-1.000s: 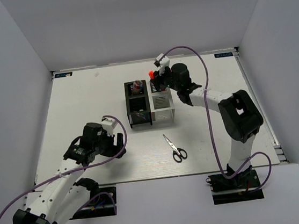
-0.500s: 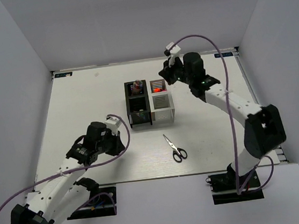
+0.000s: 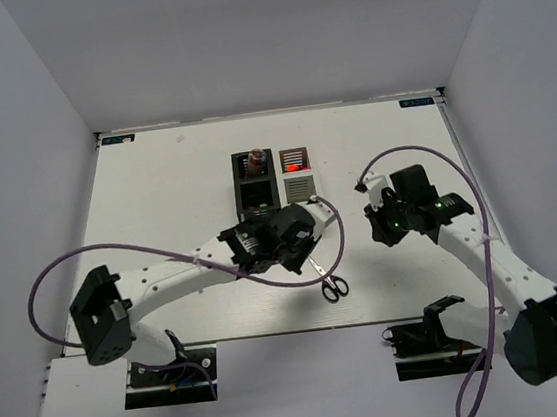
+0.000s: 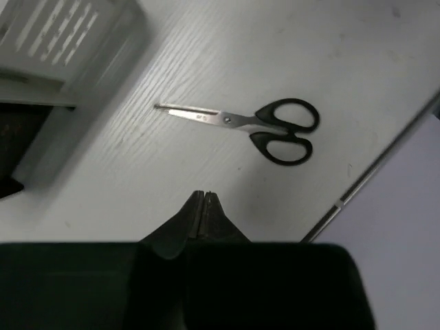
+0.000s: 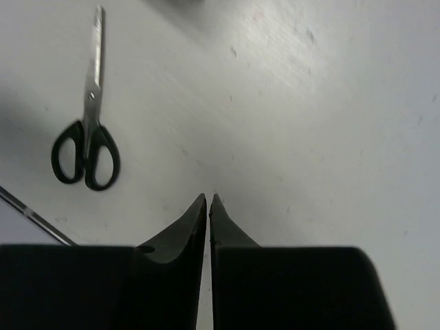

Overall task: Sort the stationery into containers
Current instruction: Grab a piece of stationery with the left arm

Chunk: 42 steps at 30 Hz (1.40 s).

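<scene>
The black-handled scissors (image 3: pixel 328 278) lie flat on the white table, blades pointing away toward the containers. My left gripper (image 3: pixel 303 246) hovers just behind them, shut and empty; in the left wrist view the scissors (image 4: pixel 240 122) lie a little ahead of its tips (image 4: pixel 204 194). My right gripper (image 3: pixel 377 221) hangs over bare table to the right, shut with nothing in it; the scissors (image 5: pixel 88 141) show at its far left. The black organiser (image 3: pixel 256 183) holds a pinkish piece in its rear compartment. The white organiser (image 3: pixel 297 170) has an orange-tipped item inside.
The two organisers stand side by side at mid-table, just behind my left gripper; the white one's slotted wall (image 4: pixel 69 31) fills the left wrist view's top-left corner. The table's near edge (image 4: pixel 364 180) runs close to the scissors' handles. White walls enclose the table.
My left arm has swung from the table's left side to the middle, beside the scissors, and its jaws have shut. My right arm has pulled back from the white organiser toward the near right, jaws shut.
</scene>
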Tool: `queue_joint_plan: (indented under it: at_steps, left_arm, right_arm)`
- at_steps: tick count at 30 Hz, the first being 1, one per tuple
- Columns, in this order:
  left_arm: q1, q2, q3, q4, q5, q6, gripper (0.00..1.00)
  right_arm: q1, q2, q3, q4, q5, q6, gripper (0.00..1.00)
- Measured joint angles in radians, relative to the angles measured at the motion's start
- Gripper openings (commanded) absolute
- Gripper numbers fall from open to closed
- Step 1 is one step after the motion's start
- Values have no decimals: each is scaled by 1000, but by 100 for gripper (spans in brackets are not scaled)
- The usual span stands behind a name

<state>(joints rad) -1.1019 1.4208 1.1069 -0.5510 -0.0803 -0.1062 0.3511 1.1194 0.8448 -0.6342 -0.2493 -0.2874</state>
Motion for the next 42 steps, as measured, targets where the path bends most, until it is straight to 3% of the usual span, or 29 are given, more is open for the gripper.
queue_joint_plan:
  at_steps: [2,7,14,19,31,34,42]
  left_arm:
    - [-3,64,33,-19,-82,-87,30]
    - [-19,210,91,-134,-232,-443,43]
    - [-60,311,130,-207,-252,-787,48]
    - [-93,317,130,-171,-229,-938,50]
    - [-117,457,134,-92,-170,-1078,50]
    - [-119,460,134,-93,-167,-1095,46]
    - [-129,517,215,-180,-169,-1114,43]
  right_arm:
    - [-8,-69,-57,-30,32,8,17]
    - [-40,-154,-74,-2,109,41,20]
    - [-64,-149,-90,34,138,74,22]
    - [-86,-154,-111,35,142,79,22]
    - [-134,-184,-123,45,136,78,22]
    - [-143,-185,-123,46,130,78,22]
    - [-169,-203,-123,46,113,78,22]
